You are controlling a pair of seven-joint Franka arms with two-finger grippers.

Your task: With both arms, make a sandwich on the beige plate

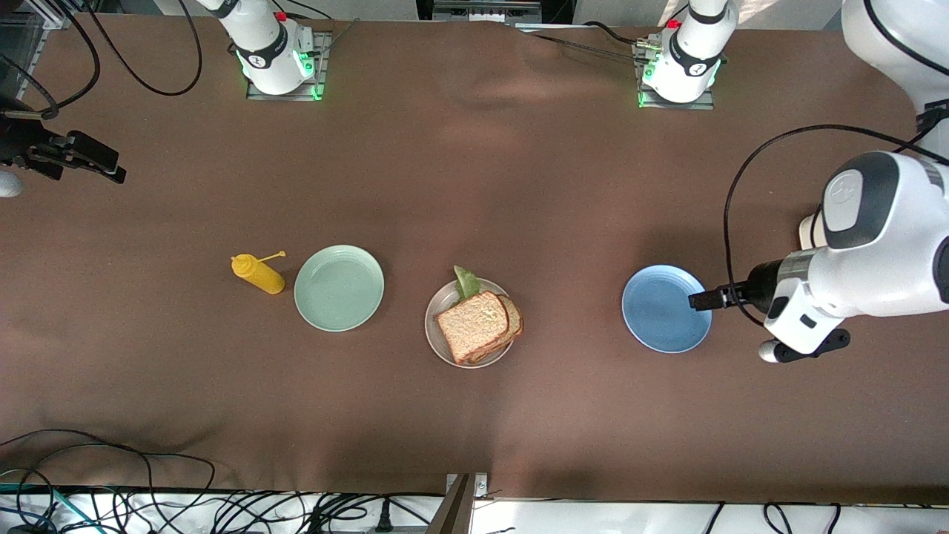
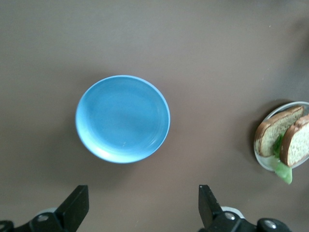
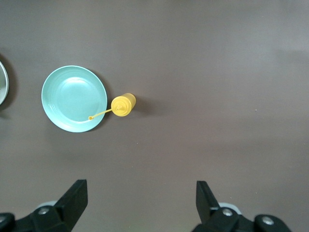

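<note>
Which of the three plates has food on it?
The beige plate in the middle holds the sandwich with its lettuce leaf. The mint-green plate beside the yellow mustard bottle and the blue plate hold nothing.

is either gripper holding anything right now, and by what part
Nothing is held. The left gripper and right gripper are both open and empty.

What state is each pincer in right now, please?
Left pincer: open, holding nothing, up over the table near the blue plate.
Right pincer: open, holding nothing, over the table near the mustard bottle.
</note>
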